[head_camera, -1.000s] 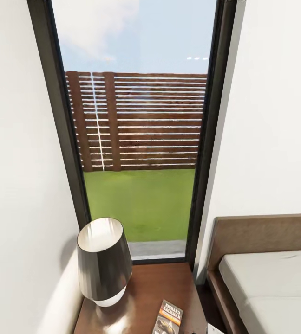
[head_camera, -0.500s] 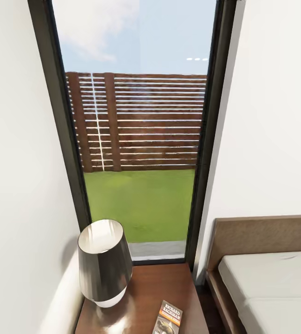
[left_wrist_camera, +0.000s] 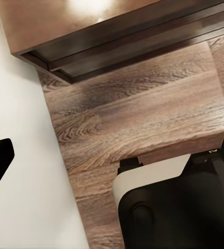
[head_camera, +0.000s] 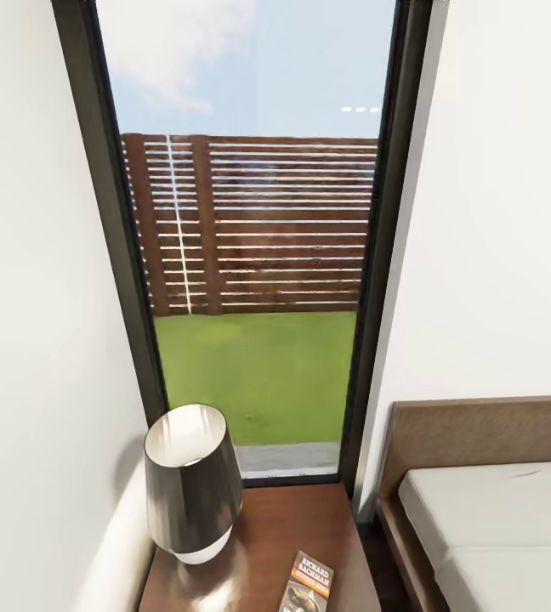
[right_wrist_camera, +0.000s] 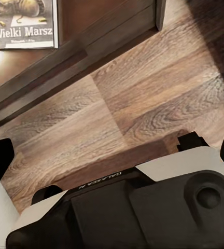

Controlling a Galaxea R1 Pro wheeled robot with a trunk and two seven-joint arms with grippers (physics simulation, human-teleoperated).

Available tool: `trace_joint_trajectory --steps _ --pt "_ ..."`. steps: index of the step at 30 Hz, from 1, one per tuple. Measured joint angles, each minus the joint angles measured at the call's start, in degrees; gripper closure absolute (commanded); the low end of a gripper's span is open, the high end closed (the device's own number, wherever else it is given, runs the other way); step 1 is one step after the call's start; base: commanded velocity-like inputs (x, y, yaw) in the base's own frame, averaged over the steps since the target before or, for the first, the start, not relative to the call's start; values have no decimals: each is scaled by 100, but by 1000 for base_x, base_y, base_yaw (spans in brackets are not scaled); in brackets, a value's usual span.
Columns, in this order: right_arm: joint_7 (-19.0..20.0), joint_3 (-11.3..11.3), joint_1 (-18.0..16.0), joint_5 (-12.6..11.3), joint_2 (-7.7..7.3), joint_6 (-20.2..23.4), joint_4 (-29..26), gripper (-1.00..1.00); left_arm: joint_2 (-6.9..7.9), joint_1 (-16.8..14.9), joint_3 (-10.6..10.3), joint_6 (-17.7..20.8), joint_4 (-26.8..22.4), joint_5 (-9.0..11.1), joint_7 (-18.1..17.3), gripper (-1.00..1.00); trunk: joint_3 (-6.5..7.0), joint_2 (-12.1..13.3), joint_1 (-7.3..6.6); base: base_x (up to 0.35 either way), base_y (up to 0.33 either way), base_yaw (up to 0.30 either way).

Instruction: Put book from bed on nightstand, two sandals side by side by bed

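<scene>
Nightstand [head_camera: 284, 527] top: book [head_camera: 307, 583] beside lamp [head_camera: 192, 483].

Head view: aimed forward and slightly down at the window [head_camera: 250, 238], nightstand [head_camera: 284, 527] and bed [head_camera: 479, 476] at bottom edge. Left wrist view: close, pointed down at floor [left_wrist_camera: 143, 114] below nightstand edge [left_wrist_camera: 117, 31]. Right wrist view: likewise downward, catching the book [right_wrist_camera: 23, 23]. Shared: nightstand, floor.
</scene>
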Motion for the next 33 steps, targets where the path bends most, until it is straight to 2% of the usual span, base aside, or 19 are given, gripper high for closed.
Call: trace_joint_trajectory --steps 13,33 --pt "-4 -6 411 -8 -33 -8 10 -100 12 16 -6 0 0 -6 0 -100 235 523 -286 0 0 0" --pt "0 -11 763 -9 -56 -8 13 -100 25 16 -18 13 71 -18 1 -100 584 1319 -725 0 0 0"
